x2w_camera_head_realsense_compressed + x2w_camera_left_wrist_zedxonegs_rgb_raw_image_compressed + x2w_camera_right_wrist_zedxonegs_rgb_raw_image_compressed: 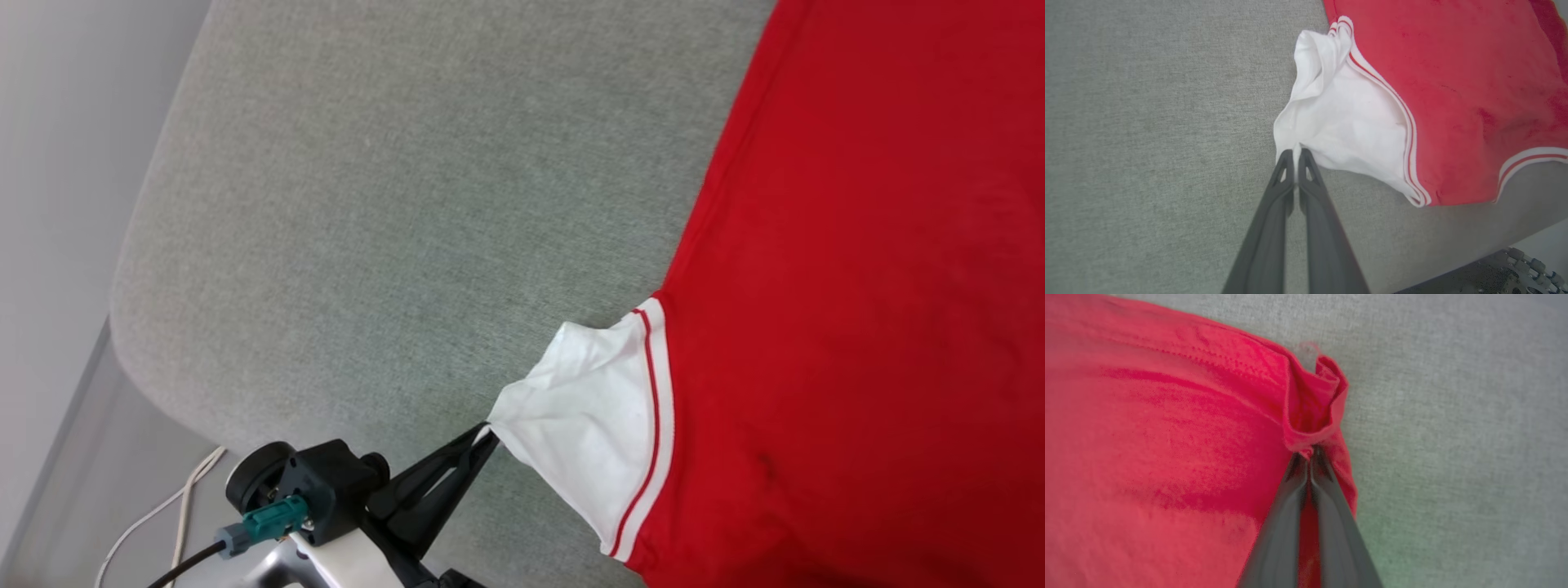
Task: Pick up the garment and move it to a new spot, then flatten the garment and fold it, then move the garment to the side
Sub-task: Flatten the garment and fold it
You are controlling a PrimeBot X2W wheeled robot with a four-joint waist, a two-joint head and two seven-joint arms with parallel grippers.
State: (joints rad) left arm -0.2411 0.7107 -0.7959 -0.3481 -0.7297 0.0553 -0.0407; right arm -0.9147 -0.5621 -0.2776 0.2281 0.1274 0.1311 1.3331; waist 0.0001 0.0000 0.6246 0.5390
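Head view: the garment (pixel 857 286), a red shirt, lies flat on a grey fabric surface (pixel 392 204) and covers the right side of the picture. Its visible side edge runs diagonally from upper right down to bottom centre. One white sleeve (pixel 588 416) with red-striped trim points to the lower left, stretched to a peak. The left gripper (pixel 483 437) is clenched on that sleeve's tip. Right wrist view: the right gripper (pixel 1310 451) is clamped on a bunched red fold at the garment's hem edge, with grey fabric just beyond. Left of the shirt, grey fabric stretches to a rounded border; past it a white cable (pixel 163 506) lies on pale floor.
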